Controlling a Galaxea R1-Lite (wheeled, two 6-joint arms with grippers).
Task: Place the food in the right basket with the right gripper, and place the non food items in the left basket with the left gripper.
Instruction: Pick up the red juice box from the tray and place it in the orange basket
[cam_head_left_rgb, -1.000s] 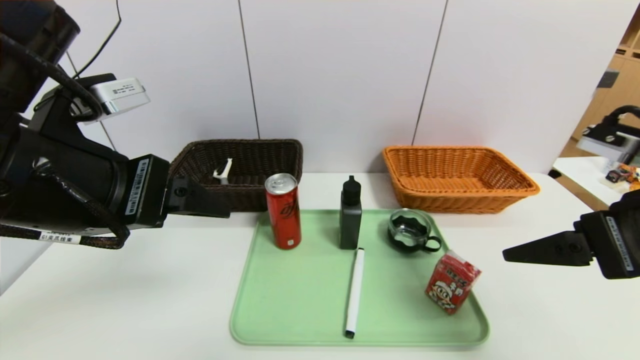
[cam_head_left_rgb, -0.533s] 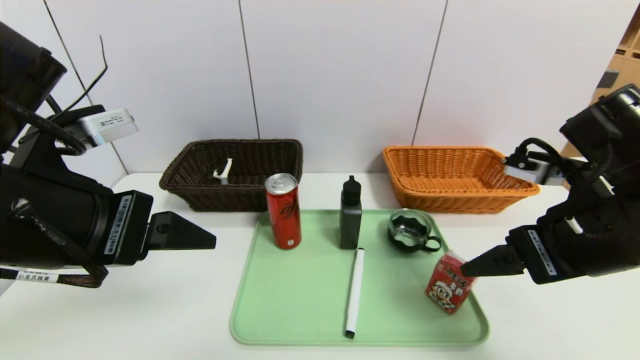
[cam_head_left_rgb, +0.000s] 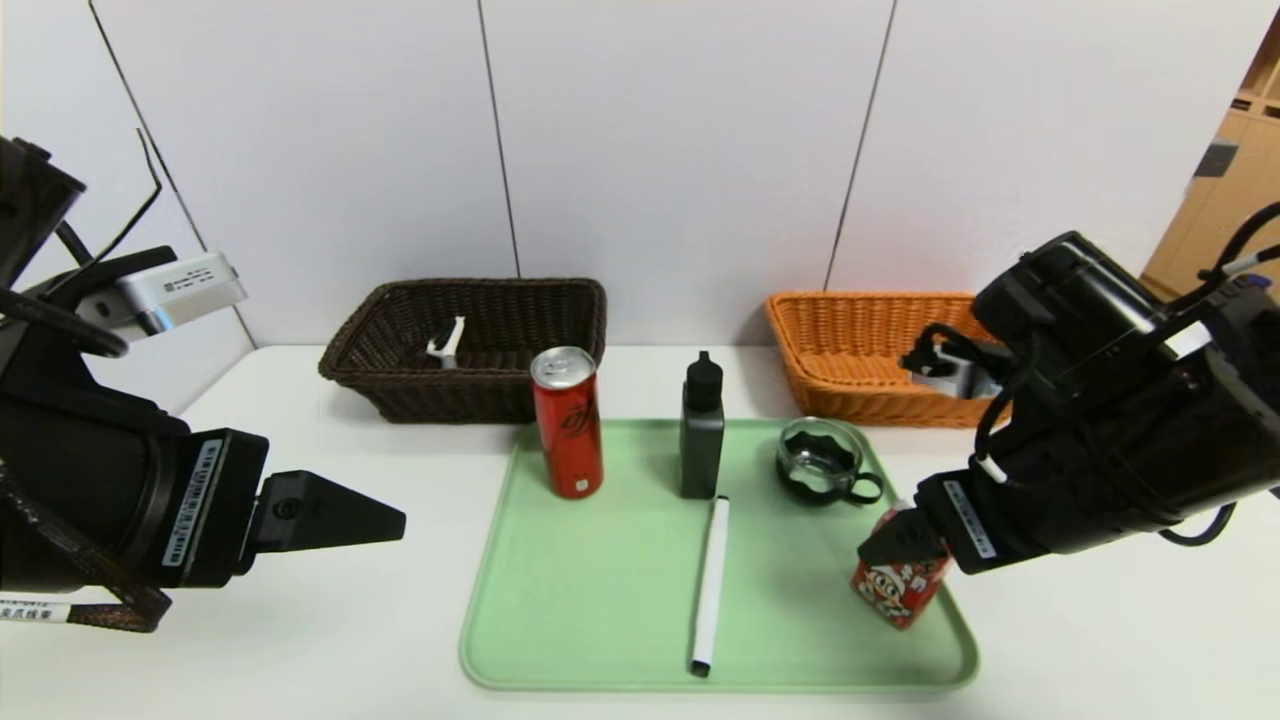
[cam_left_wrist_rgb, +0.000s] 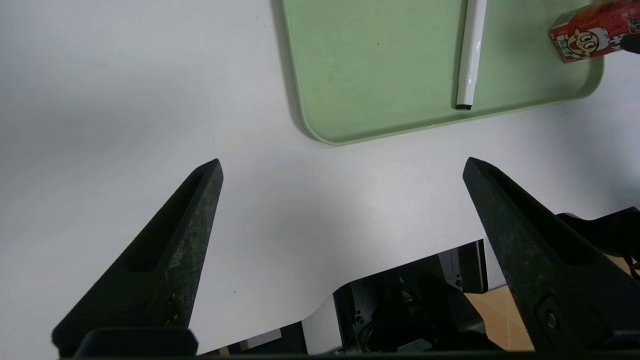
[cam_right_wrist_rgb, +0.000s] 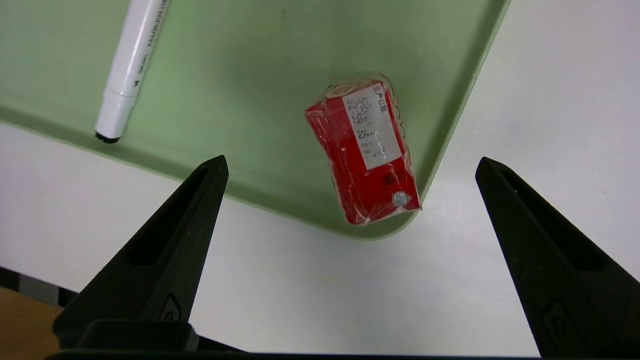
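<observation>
The right end effector (cam_head_left_rgb: 885, 545) hangs just above the small red carton (cam_head_left_rgb: 900, 580), its pointed jaws spread wide and holding nothing; in the right wrist view the carton (cam_right_wrist_rgb: 367, 155) sits between the two tips, near the rounded corner of the green tray (cam_head_left_rgb: 590, 590). The carton looks light and thin-walled, wrapped in glossy film, so it will likely dent under a hard squeeze and may slip; a gentle pinch across its two broad flat faces, about mid-height, seems the safest hold. The left end effector (cam_head_left_rgb: 385, 515) waits over the bare surface (cam_head_left_rgb: 330, 640) on the tray's left, likewise wide open and empty. The red drink can (cam_head_left_rgb: 567, 420) stands upright at the tray's far left; stiff and smooth, it probably wants a grip around its middle. The black bottle (cam_head_left_rgb: 702, 428), the glass cup (cam_head_left_rgb: 822, 462) and the marker (cam_head_left_rgb: 710, 585) remain on the tray. The peeler (cam_head_left_rgb: 447, 343) lies in the left basket (cam_head_left_rgb: 400, 385); the right basket (cam_head_left_rgb: 850, 370) appears empty.
</observation>
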